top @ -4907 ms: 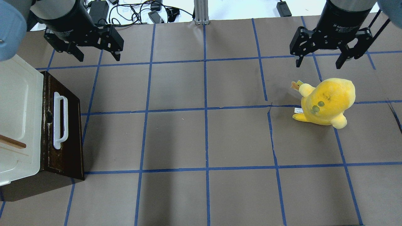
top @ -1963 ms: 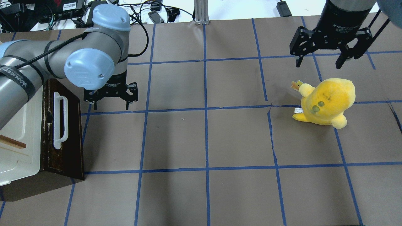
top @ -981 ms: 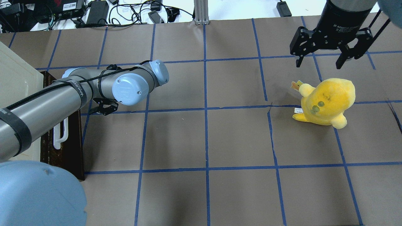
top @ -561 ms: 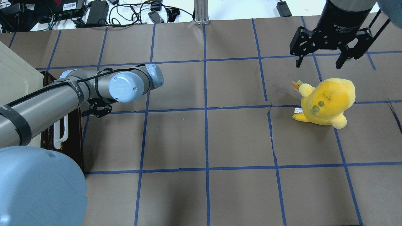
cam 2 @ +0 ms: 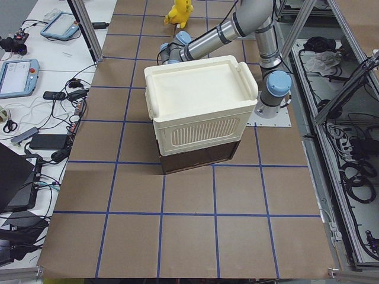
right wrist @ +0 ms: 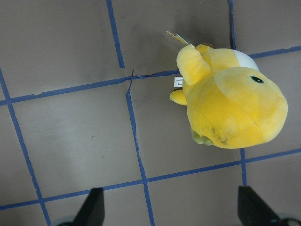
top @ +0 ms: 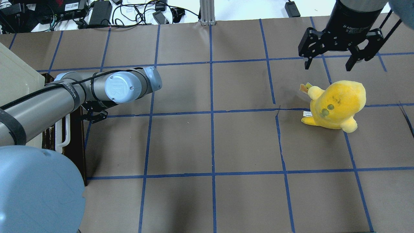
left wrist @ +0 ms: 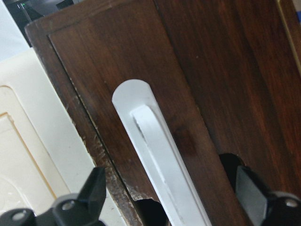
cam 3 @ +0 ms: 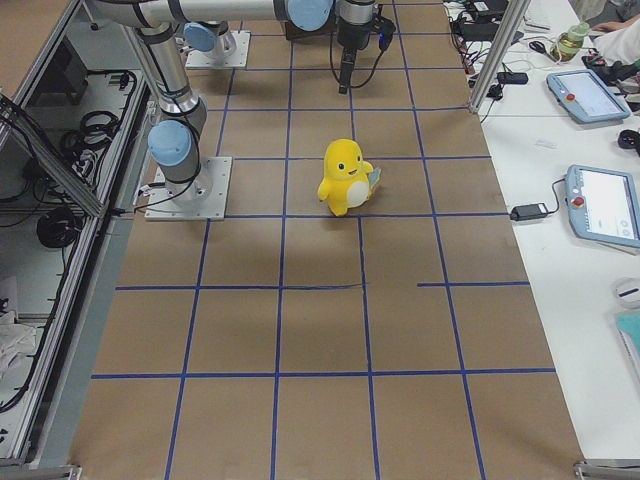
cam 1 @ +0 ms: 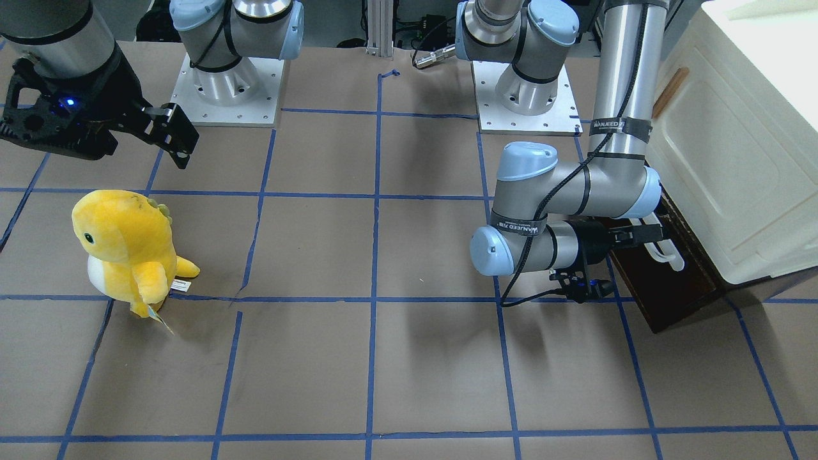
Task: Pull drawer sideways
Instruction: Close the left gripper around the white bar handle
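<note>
Drawer [top: 77,142]: dark front, under cream cabinet [top: 16,74], left edge of overhead view.
Handle [left wrist: 160,155]: white bar on drawer front.
Left end effector [left wrist: 169,181]: spread, one finger on either side of handle.
Right end effector [top: 328,64]: spread, upper right, above yellow plush [top: 336,103].
Bench [top: 210,145]: brown, blue grid.

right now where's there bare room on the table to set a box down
The middle of the table is bare, from the drawer across to the yellow plush. It is crowded at the drawer front, where the left gripper straddles the white handle, and under the right gripper by the plush.
</note>
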`<state>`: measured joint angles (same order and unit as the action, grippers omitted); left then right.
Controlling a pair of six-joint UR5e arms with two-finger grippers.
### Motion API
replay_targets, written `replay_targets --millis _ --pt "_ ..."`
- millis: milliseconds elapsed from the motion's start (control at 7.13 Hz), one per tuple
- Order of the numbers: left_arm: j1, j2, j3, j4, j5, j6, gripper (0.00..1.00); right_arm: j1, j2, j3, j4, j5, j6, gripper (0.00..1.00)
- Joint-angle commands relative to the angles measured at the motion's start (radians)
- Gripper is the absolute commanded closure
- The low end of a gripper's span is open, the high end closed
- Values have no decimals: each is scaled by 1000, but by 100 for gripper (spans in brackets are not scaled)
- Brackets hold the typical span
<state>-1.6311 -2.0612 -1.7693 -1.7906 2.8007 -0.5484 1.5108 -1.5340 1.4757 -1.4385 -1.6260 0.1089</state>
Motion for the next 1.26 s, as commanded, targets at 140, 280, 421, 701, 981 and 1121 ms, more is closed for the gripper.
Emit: replay_targets --millis 140,280,421,701,981,1121 --pt "0 1 -1 -1 -7 -5 77 0 0 0 0 0 0 0" --pt "-3 1 1 -1 -7 -5 80 0 0 0 0 0 0 0" --pt "-4 1 1 -1 -7 -5 82 0 0 0 0 0 0 0" --pt "-15 3 1 -1 -6 -5 82 0 0 0 0 0 0 0" --pt "-21 1 1 -1 -4 -7 82 0 0 0 0 0 0 0" --pt "-38 0 2 -3 -3 -7 82 0 0 0 0 0 0 0"
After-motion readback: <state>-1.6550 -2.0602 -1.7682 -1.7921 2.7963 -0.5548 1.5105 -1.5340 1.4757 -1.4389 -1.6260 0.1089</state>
